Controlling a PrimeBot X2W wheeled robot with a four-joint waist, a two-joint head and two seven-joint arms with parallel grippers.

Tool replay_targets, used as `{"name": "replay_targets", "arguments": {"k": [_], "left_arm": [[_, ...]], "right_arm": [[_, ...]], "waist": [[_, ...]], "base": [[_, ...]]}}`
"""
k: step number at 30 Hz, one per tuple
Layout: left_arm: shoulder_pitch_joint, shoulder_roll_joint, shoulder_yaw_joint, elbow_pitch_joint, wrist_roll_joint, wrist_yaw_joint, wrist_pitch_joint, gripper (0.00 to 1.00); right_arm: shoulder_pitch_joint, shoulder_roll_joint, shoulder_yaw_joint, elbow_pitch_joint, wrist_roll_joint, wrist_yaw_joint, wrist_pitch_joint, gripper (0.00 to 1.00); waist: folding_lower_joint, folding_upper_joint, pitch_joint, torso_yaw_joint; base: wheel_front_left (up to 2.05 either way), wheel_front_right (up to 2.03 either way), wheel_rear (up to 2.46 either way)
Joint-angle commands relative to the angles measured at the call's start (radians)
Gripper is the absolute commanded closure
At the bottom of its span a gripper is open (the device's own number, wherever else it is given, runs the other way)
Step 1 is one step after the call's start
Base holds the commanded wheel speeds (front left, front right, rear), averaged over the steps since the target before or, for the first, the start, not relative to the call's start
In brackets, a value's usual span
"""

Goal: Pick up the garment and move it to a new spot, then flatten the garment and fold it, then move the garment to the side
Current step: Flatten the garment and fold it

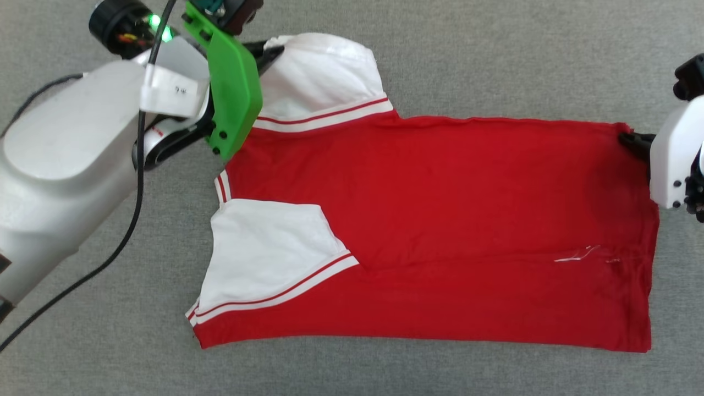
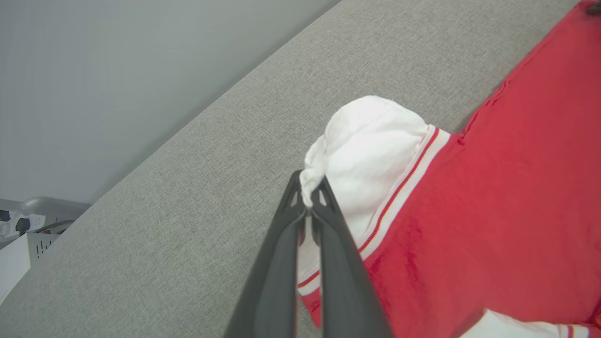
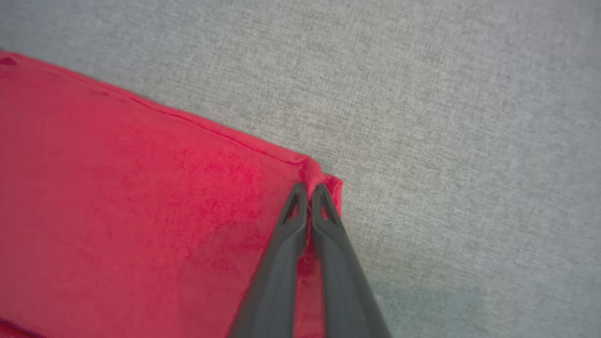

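Nearest the head camera: the long lower edge of the garment [image 1: 440,220], straight and flat on the grey cloth-covered surface [image 1: 385,374]. Lies lengthwise across that view, red body smooth, sleeve end toward the robot's left, hem end toward its right.

Just above the near edge, at the left: the near sleeve [image 1: 264,247], white, folded in over the red body, with red-and-white striped trim along its seam. Farther right on the red, a small white mark [image 1: 577,256]. Off the cloth to the left, a black cable [image 1: 126,220] running down beside the pale left forearm.

Farther back, at the far corner of the hem end: the right end effector [image 3: 308,192], clenched on the garment, fingertips together with a small pucker of red cloth pinched between them.

Farthest, at the upper left: the far sleeve [image 1: 319,77], white, bulging up off the surface. Left end effector [image 2: 307,197] clenched on its outer edge, a fold of white cloth nipped between the fingertips, beside a green plate [image 1: 234,93] on the wrist. Beyond the surface's edge in the left wrist view, a pale wall [image 2: 117,70].
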Motion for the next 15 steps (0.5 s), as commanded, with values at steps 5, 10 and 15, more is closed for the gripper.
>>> {"name": "replay_targets", "arguments": {"k": [5, 10, 15], "left_arm": [[0.089, 0.035, 0.002, -0.014, 0.005, 0.000, -0.042, 1.00], [0.190, 0.080, 0.002, -0.062, 0.021, 0.026, -0.066, 1.00], [0.295, 0.124, 0.002, -0.117, 0.003, 0.066, -0.106, 1.00]], "right_arm": [[0.074, -0.040, 0.028, -0.073, 0.013, -0.001, -0.111, 1.00], [0.173, -0.083, 0.035, -0.143, 0.021, -0.001, -0.178, 1.00], [0.272, -0.103, 0.021, -0.193, 0.019, -0.001, -0.215, 1.00]], "waist": [[0.0001, 0.0000, -0.099, -0.008], [0.0001, 0.0000, -0.158, -0.005], [0.0001, 0.0000, -0.204, -0.003]], "base": [[0.00, 0.00, 0.00], [0.00, 0.00, 0.00], [0.00, 0.00, 0.00]]}}
